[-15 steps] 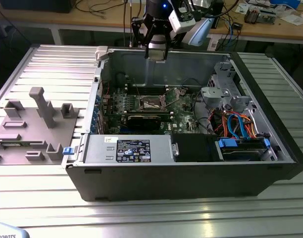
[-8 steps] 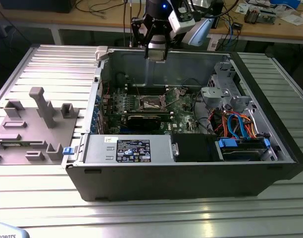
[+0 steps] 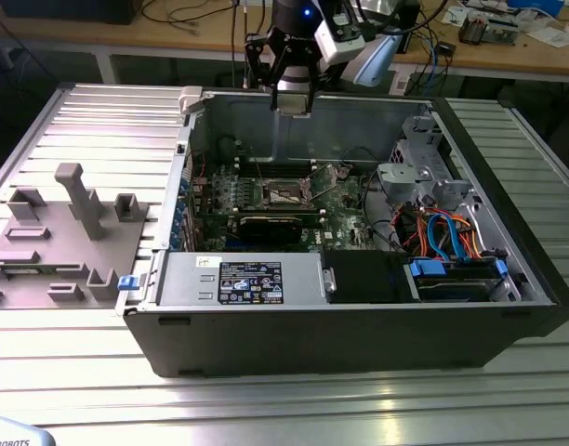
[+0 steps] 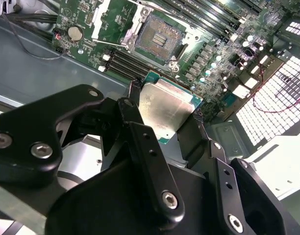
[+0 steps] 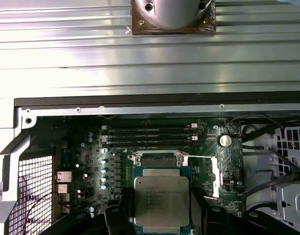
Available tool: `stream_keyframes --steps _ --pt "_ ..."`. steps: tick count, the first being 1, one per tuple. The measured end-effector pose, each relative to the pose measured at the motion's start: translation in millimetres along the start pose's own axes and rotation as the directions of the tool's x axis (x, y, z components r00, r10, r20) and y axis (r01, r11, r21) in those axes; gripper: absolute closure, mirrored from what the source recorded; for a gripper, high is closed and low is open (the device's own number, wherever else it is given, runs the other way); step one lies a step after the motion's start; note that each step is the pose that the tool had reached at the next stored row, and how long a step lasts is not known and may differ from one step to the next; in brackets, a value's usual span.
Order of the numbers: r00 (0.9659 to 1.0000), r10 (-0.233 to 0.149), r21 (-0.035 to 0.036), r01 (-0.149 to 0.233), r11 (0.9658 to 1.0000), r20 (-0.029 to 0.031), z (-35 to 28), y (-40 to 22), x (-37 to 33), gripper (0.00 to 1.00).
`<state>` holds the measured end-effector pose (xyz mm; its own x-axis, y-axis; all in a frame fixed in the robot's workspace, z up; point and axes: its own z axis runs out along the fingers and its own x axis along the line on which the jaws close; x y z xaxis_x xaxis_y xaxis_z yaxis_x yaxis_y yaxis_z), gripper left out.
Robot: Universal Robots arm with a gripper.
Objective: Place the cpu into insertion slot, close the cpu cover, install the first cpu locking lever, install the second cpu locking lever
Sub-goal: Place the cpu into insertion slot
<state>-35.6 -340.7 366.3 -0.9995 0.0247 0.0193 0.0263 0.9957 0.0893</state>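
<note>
My gripper [image 4: 164, 116] clamps the cpu [image 4: 165, 108] above the open, empty insertion slot [image 4: 159, 36]; 0 of 4 steps complete.

A ribbed aluminium table [image 3: 359, 409] is laid out in long silver slats, and bright light is reflected off them along the near edge. Behind it a wooden workbench [image 3: 99, 37] is set on pale legs, strewn with cables [image 3: 196, 14] and papers [image 3: 554, 35]. The space beneath the bench is left in shadow.
</note>
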Motion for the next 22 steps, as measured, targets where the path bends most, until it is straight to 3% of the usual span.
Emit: stream_keyframes --steps 22 --pt "1.0 0.0 0.0 0.0 1.0 0.0 5.3 -0.6 4.7 0.45"
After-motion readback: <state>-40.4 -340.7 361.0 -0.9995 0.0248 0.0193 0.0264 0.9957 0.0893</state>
